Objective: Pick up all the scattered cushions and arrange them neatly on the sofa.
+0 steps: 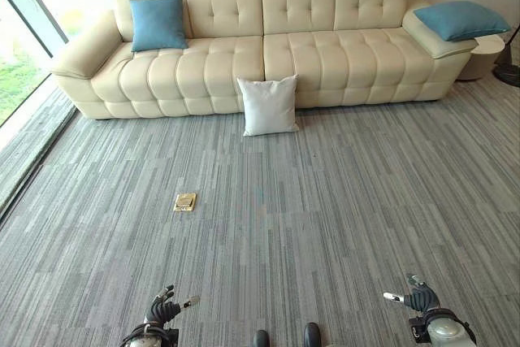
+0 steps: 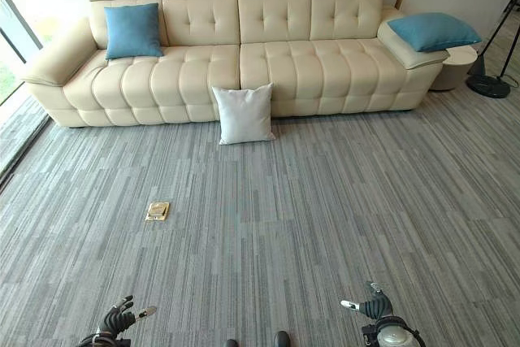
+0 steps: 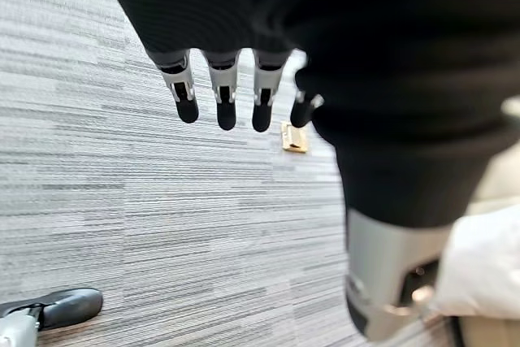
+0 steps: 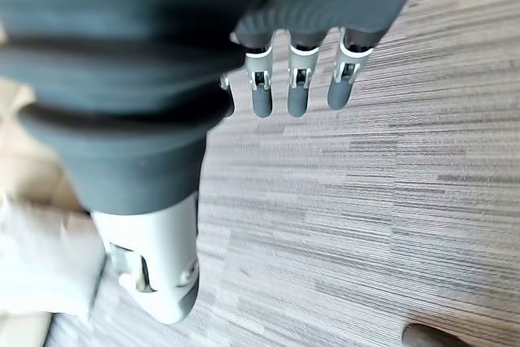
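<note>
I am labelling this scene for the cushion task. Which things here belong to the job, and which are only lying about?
Belong to the job:
- white cushion, on the carpet against the sofa front
- blue cushion, upright on the seat
- blue cushion on the armrest
- sofa

Only lying about:
- brass floor plate
- round side table
- black stand base

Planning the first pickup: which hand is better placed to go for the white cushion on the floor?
Probably the left hand: the white cushion leans against the sofa slightly left of centre. The right hand is farther across. Both are open and far off.
</note>
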Available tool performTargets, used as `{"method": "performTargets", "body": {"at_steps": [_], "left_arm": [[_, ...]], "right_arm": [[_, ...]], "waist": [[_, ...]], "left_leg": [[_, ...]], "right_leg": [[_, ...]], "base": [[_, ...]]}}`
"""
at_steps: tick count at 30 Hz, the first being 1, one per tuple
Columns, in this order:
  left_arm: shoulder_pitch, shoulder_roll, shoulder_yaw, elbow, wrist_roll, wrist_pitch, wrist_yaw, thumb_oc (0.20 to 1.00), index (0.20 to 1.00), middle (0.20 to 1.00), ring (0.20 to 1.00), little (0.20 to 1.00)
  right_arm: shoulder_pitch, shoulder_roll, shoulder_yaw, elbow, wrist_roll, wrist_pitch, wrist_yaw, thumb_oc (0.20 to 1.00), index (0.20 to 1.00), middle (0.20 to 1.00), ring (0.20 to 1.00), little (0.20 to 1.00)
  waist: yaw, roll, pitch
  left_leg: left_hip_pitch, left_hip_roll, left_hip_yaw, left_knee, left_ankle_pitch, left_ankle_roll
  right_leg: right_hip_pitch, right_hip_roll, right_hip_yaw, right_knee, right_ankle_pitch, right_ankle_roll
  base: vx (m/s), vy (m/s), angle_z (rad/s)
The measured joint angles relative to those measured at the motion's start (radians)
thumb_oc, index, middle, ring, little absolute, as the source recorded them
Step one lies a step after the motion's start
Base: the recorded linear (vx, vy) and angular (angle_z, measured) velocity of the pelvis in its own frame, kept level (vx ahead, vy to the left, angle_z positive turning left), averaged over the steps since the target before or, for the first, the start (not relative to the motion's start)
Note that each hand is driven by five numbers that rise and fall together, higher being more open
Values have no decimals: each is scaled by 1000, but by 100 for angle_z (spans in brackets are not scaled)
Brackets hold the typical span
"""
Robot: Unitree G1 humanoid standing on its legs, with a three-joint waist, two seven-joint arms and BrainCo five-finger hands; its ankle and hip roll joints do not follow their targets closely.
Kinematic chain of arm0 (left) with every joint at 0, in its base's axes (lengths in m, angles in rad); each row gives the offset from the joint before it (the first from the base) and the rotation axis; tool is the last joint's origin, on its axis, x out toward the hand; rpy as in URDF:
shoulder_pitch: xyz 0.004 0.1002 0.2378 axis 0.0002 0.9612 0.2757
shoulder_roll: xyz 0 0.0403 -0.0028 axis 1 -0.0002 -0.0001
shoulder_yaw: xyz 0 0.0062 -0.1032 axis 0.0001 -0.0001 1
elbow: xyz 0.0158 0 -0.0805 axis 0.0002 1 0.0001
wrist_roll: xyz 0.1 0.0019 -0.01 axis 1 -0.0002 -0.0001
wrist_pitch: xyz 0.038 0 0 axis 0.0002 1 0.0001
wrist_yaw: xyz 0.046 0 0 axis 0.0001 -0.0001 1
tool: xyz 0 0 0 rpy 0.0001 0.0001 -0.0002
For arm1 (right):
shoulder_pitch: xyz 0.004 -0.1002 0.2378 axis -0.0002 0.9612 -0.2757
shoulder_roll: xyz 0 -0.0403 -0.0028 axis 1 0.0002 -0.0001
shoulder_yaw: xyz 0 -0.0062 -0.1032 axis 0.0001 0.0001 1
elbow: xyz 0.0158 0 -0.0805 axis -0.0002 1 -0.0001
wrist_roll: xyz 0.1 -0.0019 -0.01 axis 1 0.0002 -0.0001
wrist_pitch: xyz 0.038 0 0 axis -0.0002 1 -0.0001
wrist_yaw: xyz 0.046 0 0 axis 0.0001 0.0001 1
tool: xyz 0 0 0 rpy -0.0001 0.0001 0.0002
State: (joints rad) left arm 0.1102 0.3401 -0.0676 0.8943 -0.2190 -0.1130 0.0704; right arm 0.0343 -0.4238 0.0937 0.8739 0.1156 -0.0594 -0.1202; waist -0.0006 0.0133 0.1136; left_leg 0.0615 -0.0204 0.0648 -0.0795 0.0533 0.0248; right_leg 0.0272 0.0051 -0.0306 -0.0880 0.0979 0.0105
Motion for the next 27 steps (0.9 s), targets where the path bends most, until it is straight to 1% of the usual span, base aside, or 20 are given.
{"method": "performTargets", "body": {"at_steps": [3,7,11,12,14,16,19,20,21,23,24,25,26,27], "left_arm": [[23,0,0,-72,0,0,6,1000,1000,1000,1000,1000],[35,0,0,-70,-1,2,7,1000,1000,1000,1000,1000],[34,0,1,-70,-6,2,8,1000,1000,1000,1000,1000],[34,1,2,-72,-6,3,9,1000,1000,1000,1000,1000],[36,1,3,-81,-9,3,10,1000,1000,1000,1000,1000],[33,3,5,-91,-40,3,16,1000,1000,1000,1000,1000],[35,6,42,-90,-45,4,28,1000,1000,1000,1000,1000],[31,9,46,-88,-45,3,33,1000,1000,1000,1000,1000],[25,9,60,-74,-45,2,39,1000,1000,1000,1000,1000],[12,13,72,-58,-46,1,50,1000,1000,1000,1000,1000],[2,14,72,-49,-46,2,51,1000,1000,1000,1000,1000],[-4,15,72,-48,-46,2,52,1000,1000,1000,1000,1000],[-8,15,71,-48,-46,2,52,1000,1000,1000,1000,1000],[-9,15,71,-47,-46,2,52,1000,1000,1000,1000,1000]], "right_arm": [[20,25,-34,-8,45,0,0,1000,1000,1000,1000,1000],[21,49,-34,-5,78,0,-4,1000,1000,1000,1000,1000],[20,65,-33,-6,101,0,-9,1000,1000,1000,1000,1000],[19,67,-33,-9,101,0,-10,1000,1000,1000,1000,1000],[19,68,-32,-16,101,0,-10,1000,1000,1000,1000,1000],[12,68,-29,-18,101,1,-16,1000,1000,1000,1000,1000],[-21,74,-26,-18,101,1,-24,1000,1000,1000,1000,1000],[-29,75,-24,-17,101,2,-31,1000,1000,1000,1000,1000],[-45,82,-9,-18,101,4,-33,1000,1000,1000,1000,1000],[-54,89,17,-18,101,5,-31,1000,1000,1000,1000,1000],[-59,95,19,-19,101,5,-30,1000,1000,1000,1000,1000],[-62,98,21,-19,100,5,-31,1000,1000,1000,1000,1000],[-67,99,25,-21,100,6,-30,1000,1000,1000,1000,1000],[-69,99,31,-30,100,6,-30,1000,1000,1000,1000,1000]], "waist": [[1,-13,6],[1,-27,8],[1,-39,3],[2,-41,1],[2,-45,3],[5,-53,7],[8,-64,13],[6,-68,15],[6,-67,18],[5,-73,26],[5,-74,27],[4,-78,30],[4,-77,37],[3,-75,41]], "left_leg": [[-2,1,-1,-7,-8,-8],[-12,1,1,-6,-12,-11],[-26,-1,2,-3,-11,-10],[-28,-2,3,0,-10,-9],[-32,-4,4,0,-7,-3],[-45,-6,11,3,-10,2],[-57,-5,44,3,-10,10],[-56,-14,58,4,-16,18],[-50,-7,73,1,-19,27],[-41,-11,91,4,-26,32],[-41,-16,94,5,-32,38],[-42,-23,99,5,-38,40],[-41,-26,104,5,-40,45],[-40,-29,109,5,-48,52]], "right_leg": [[0,1,0,0,0,0],[-13,0,4,1,-4,-7],[-30,-1,5,1,-2,-6],[-32,-2,5,4,7,5],[-37,-3,6,6,7,5],[-58,-3,17,6,9,5],[-82,-1,46,20,14,6],[-90,-2,62,28,15,8],[-115,1,85,77,9,12],[-126,-2,88,109,-7,25],[-144,-5,87,142,-23,40],[-156,-10,89,163,-33,35],[-177,-12,90,203,-37,38],[-203,-15,89,254,-51,53]], "base": [[0,0,0],[30,40,-4],[22,53,-1],[17,60,-2],[-3,66,-2],[6,81,-14],[45,91,-34],[142,236,-49],[128,200,-44],[71,106,-31],[106,117,-18],[111,105,-13],[148,106,-14],[160,92,-10]]}}
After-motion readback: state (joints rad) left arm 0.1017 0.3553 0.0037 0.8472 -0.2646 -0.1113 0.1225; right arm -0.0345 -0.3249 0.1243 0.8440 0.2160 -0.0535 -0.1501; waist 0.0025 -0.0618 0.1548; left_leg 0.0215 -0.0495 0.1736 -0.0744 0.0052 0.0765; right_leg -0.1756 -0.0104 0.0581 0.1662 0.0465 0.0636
